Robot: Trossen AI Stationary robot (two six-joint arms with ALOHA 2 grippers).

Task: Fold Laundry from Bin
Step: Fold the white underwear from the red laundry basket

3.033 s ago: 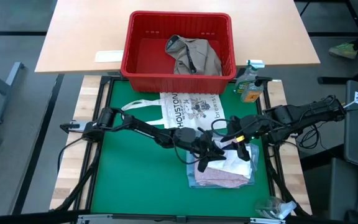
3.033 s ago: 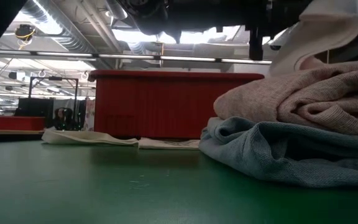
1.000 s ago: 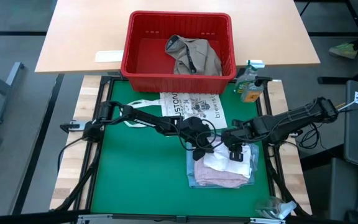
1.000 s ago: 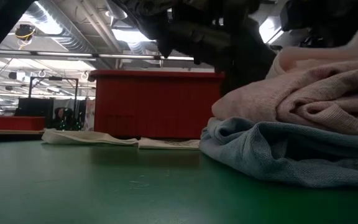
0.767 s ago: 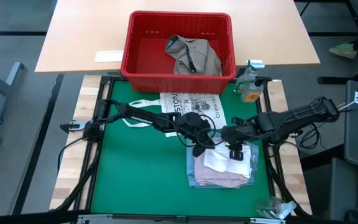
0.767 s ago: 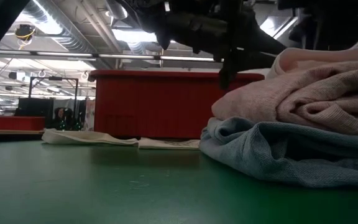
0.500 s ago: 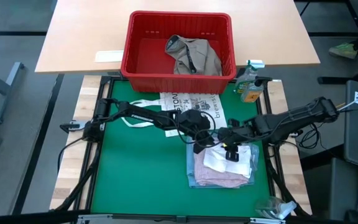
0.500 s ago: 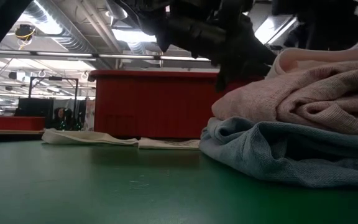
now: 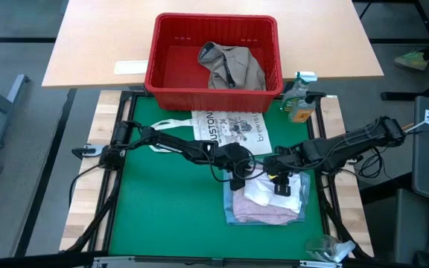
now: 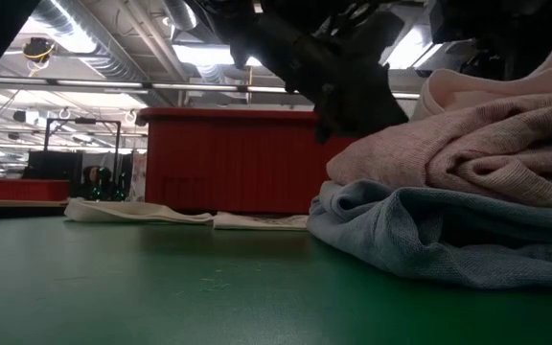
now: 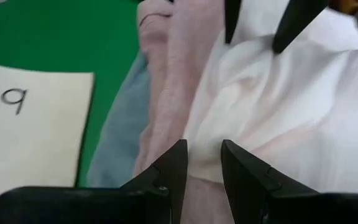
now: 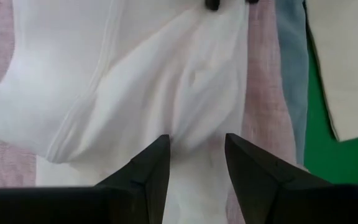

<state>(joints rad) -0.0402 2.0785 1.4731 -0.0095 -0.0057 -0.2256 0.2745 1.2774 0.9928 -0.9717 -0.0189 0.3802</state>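
A: Where does the laundry sit, taking the red slotted plastic bin as the marker?

B: One khaki-grey crumpled garment lies inside the bin, toward its right wall. The rest is a stack on the green mat of the bench, on the near side of the bin and well apart from it, past the flat white tote bag printed "HOUSTON": a light blue knit piece at the bottom, a pale pink knit piece on that, and a thin white cloth on top.

A: And the claws?

B: Both hang over the stack's bin-side edge. The left claw has its fingers parted with a narrow gap over the white cloth's hem, and nothing is pinched between them. The right claw stands wider open above the same cloth, likewise empty. Each shows in the other's wrist view across the cloth.

A: How will that white piece handle?

B: It looks light, limp and thin, rumpled into soft ridges. It would likely drape and slide over the pink knit rather than hold a shape, so pulling it could drag the layers below askew.

A: Where should it be taken?

B: Probably at a hem or corner, one claw at each end of an edge, pinching only the top layer.
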